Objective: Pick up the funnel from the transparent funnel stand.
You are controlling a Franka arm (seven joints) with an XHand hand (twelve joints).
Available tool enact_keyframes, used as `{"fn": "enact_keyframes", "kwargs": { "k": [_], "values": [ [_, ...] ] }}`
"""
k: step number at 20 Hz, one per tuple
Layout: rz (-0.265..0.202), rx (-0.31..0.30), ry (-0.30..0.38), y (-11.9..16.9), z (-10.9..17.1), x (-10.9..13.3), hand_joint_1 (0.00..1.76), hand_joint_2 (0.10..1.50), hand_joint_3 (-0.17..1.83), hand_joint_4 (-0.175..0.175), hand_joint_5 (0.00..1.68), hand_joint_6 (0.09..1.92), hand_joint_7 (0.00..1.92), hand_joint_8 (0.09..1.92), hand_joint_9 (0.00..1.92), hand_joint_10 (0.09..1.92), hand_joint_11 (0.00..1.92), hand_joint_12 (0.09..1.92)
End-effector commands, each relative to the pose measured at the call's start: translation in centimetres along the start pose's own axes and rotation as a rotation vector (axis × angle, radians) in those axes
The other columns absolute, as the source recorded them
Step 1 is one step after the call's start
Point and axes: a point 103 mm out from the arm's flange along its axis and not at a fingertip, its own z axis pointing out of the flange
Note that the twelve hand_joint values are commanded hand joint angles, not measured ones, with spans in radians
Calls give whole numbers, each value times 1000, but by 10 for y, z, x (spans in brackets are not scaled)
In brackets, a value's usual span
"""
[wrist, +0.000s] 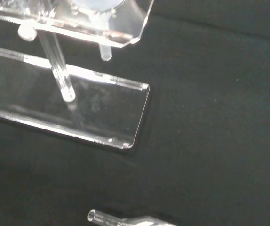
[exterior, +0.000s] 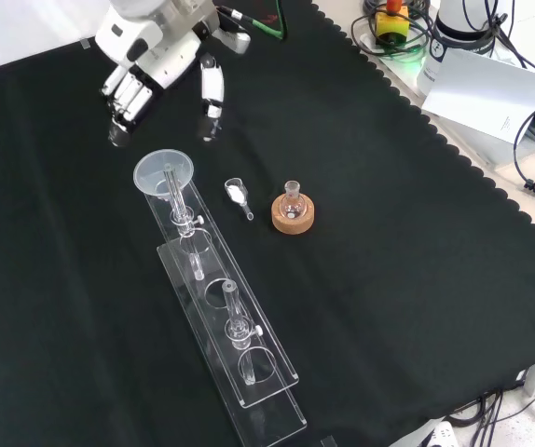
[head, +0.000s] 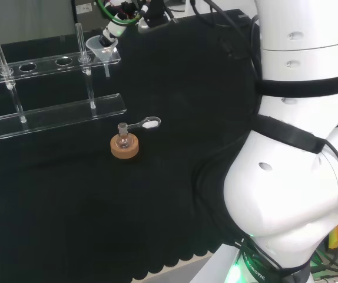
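From my seat, going left to right in the front view, I first see my hand (exterior: 156,70) hanging above the cloth with its fingers (exterior: 128,98) relaxed and spread, the thumb (exterior: 212,98) apart from them, holding nothing. Just below it in that view sits the funnel (exterior: 164,173), its wide clear cone resting in the end hole of the transparent stand (exterior: 249,372), with the thin stem hanging down through the top plate toward the base plate. In the head view the funnel (head: 102,52) sits directly under the fingertips at the stand's right end, near but, as far as I can tell, not yet touched. I judge the funnel to be light, rigid and slick, clear glass or plastic, so it may slip if pinched on the sloping cone and could crack or tip the stand if jarred. I would take hold at the rim, thumb on one side and fingers opposite, then lift straight up until the stem clears the hole. Further right of the hand in the front view lie a small scoop (exterior: 238,193) with white powder and a little flask on a cork ring (exterior: 293,214), both well clear of the lift path.
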Motion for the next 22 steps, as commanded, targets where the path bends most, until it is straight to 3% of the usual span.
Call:
{"fn": "enact_keyframes", "kwargs": {
  "k": [1, 6, 12, 22],
  "values": [
    [-23, 74, -70, 7, 4, 24, 490, 788, 207, -28, 116, 87, 44, 648, 323, 721, 174, 1418],
    [-15, 88, -96, 14, -1, 30, 490, 760, 190, -48, 65, 87, 1, 612, 253, 788, 204, 1425],
    [-8, 77, -119, 22, -5, 32, 491, 759, 167, -53, 2, 87, 0, 285, 43, 883, 196, 1426],
    [-6, 111, -113, 34, 8, 29, 467, 756, 153, -53, 0, 87, 0, 323, 28, 910, 186, 1430]
  ]
}}
